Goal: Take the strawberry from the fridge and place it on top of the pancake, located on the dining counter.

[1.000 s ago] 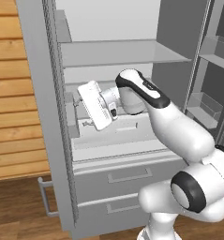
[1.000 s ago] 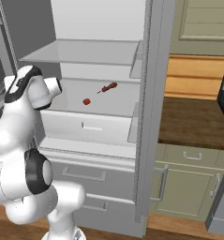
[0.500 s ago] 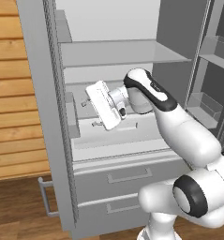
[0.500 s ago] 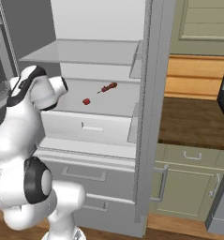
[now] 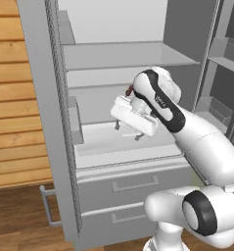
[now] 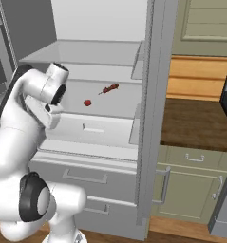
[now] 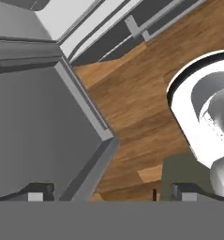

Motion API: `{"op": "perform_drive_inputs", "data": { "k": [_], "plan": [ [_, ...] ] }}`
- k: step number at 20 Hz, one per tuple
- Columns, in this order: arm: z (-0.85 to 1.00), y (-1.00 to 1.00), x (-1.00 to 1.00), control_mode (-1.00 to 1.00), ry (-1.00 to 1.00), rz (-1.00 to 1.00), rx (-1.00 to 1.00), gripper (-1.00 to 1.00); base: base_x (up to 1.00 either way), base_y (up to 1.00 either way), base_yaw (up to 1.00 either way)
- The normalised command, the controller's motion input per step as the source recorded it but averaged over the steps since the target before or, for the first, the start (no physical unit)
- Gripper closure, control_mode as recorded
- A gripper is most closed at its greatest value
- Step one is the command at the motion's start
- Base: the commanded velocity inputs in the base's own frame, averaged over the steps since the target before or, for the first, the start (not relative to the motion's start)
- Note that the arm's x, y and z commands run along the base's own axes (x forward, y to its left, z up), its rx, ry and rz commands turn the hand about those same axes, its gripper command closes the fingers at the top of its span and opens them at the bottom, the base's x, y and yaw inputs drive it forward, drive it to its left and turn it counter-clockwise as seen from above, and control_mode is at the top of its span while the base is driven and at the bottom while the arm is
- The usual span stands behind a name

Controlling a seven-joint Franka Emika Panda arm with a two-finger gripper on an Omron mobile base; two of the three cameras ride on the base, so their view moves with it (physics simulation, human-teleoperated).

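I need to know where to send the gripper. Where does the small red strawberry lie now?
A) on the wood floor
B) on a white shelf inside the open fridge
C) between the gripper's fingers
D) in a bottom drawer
B: the strawberry lies on a white shelf of the fridge, apart from the open gripper.
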Motion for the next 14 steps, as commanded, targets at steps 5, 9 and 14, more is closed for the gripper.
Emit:
{"op": "perform_drive_inputs", "data": {
  "k": [5, 9, 14],
  "plan": [
    [-0.59, -1.0, -0.07, -1.0, 0.0, 0.33, -0.72, -1.0, 0.0, 0.0, 0.0],
    [-0.57, -0.94, -0.84, -1.0, -0.19, 0.38, -0.26, -1.0, 0.0, 0.0, 0.0],
    [-0.11, -0.72, -0.53, -1.0, -0.45, 0.28, 0.0, -1.0, 0.0, 0.0, 0.0]
  ]
}}
